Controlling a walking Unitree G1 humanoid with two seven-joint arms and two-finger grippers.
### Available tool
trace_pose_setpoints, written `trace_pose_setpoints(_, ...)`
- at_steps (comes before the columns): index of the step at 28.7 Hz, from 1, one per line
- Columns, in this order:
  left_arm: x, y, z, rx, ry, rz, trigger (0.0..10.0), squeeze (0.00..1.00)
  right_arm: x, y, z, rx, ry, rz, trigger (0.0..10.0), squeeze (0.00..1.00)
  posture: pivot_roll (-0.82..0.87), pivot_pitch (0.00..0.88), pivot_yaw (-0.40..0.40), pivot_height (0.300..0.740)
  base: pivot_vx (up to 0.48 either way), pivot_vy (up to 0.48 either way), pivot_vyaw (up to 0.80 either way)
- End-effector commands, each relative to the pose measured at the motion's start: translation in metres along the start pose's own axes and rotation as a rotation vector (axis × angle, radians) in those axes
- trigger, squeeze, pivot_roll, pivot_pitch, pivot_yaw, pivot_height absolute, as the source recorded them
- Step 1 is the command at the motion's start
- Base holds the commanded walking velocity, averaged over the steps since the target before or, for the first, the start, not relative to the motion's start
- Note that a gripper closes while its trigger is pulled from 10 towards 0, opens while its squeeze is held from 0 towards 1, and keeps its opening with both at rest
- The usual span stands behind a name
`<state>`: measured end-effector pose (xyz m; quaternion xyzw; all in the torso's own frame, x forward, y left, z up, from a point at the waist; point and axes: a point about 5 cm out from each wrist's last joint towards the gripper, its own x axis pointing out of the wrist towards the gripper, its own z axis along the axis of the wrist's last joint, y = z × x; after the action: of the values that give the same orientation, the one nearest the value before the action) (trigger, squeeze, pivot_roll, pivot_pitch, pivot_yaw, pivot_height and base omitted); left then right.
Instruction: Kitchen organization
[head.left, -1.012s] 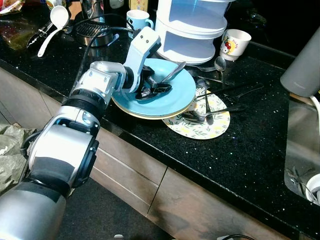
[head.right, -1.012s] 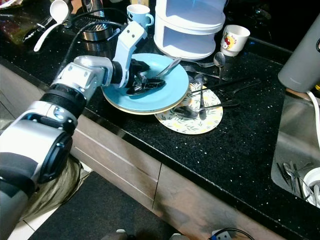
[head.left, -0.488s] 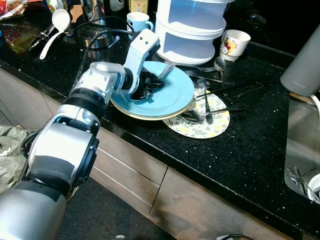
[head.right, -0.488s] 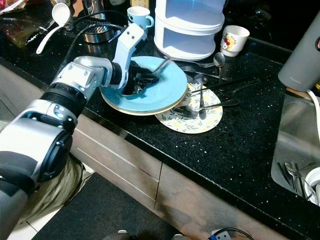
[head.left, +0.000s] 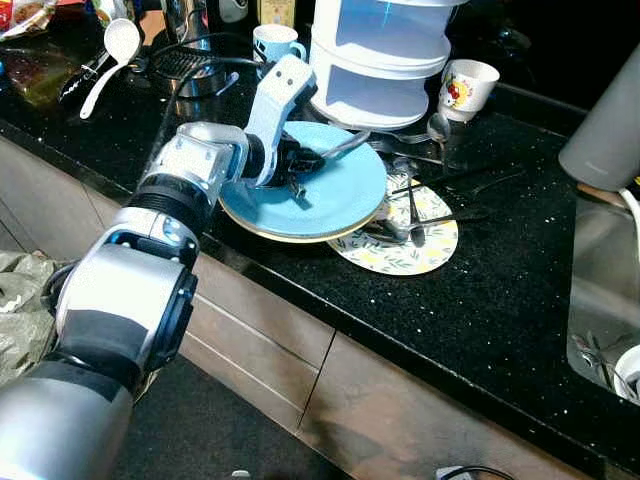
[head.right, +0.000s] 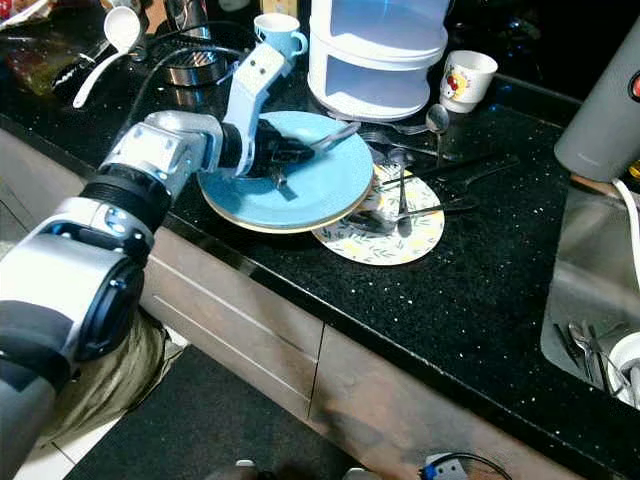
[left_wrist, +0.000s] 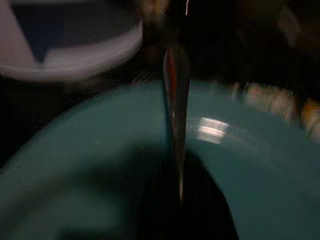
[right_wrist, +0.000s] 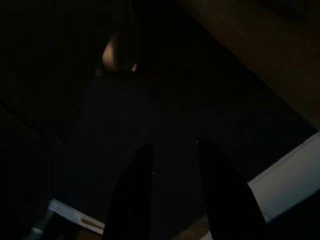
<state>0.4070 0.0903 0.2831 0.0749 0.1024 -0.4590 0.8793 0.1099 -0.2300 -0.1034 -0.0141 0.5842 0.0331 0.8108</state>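
Observation:
My left gripper (head.left: 298, 162) hovers just above a blue plate (head.left: 335, 200) on the black counter, shut on a metal utensil (head.left: 345, 147) whose handle sticks out toward the white tiered stand. In the left wrist view the utensil (left_wrist: 175, 105) runs straight out from the fingers over the blue plate (left_wrist: 90, 150). The plate rests on a cream plate (head.left: 290, 236). Beside it a floral plate (head.left: 425, 255) carries several pieces of cutlery (head.left: 412, 205). My right gripper (right_wrist: 172, 145) hangs idle in the dark, its two fingers apart.
A white tiered stand (head.left: 385, 60) rises behind the plates, with a blue mug (head.left: 275, 42) to its left and a cartoon mug (head.left: 468, 85) to its right. A white ladle (head.left: 110, 50) lies at far left. The sink (head.left: 605, 330) is at right, below a grey jug (head.left: 610, 125).
My left gripper has stayed at the blue plate, almost where it was, still holding the utensil. The camera has moved a little.

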Motion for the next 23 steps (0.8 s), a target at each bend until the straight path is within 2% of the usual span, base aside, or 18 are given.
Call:
trace_pose_setpoints(1,-0.007,-0.001,0.020,-0.018,-0.124,-0.044,0.0,0.00,0.000,0.000,-0.005,0.043,-0.010,-0.011,10.0,0.00,0.01,0.081,-0.047,0.740,0.000,0.000,0.00)
trace_pose_setpoints(2,-0.007,-0.001,0.020,-0.018,-0.124,-0.044,0.0,0.00,0.000,0.000,-0.005,0.043,-0.010,-0.011,10.0,0.00,0.01,0.081,-0.047,0.740,0.000,0.000,0.00)
trace_pose_setpoints(4,-0.014,-0.003,0.032,-0.058,-0.214,-0.118,0.0,0.00,0.000,0.001,-0.003,0.049,-0.019,0.010,10.0,0.00,0.02,0.082,-0.051,0.740,0.000,0.000,0.00)
trace_pose_setpoints(6,-0.014,-0.003,0.032,-0.058,-0.214,-0.118,0.0,0.00,0.000,0.001,-0.003,0.049,-0.019,0.010,10.0,0.00,0.02,0.082,-0.051,0.740,0.000,0.000,0.00)
trace_pose_setpoints(10,-0.023,-0.011,0.037,-0.088,-0.285,-0.223,0.0,0.00,-0.001,0.008,-0.002,-0.004,-0.007,0.154,10.0,0.00,0.03,0.082,-0.059,0.740,0.000,0.000,0.00)
trace_pose_setpoints(16,-0.031,-0.022,0.031,-0.020,-0.331,-0.288,0.0,0.00,-0.001,0.018,0.003,-0.043,-0.041,0.295,10.0,0.00,0.03,0.084,-0.061,0.740,0.000,0.000,0.00)
trace_pose_setpoints(22,-0.033,-0.036,0.021,-0.017,-0.402,-0.307,0.0,0.00,-0.001,0.011,0.004,-0.039,-0.051,0.197,10.0,0.00,0.02,0.082,-0.064,0.740,0.000,0.000,0.00)
trace_pose_setpoints(23,-0.034,-0.042,0.020,-0.028,-0.440,-0.321,4.7,0.00,-0.001,0.011,0.003,-0.027,-0.051,0.188,10.0,0.00,0.02,0.081,-0.066,0.740,0.000,0.000,0.00)
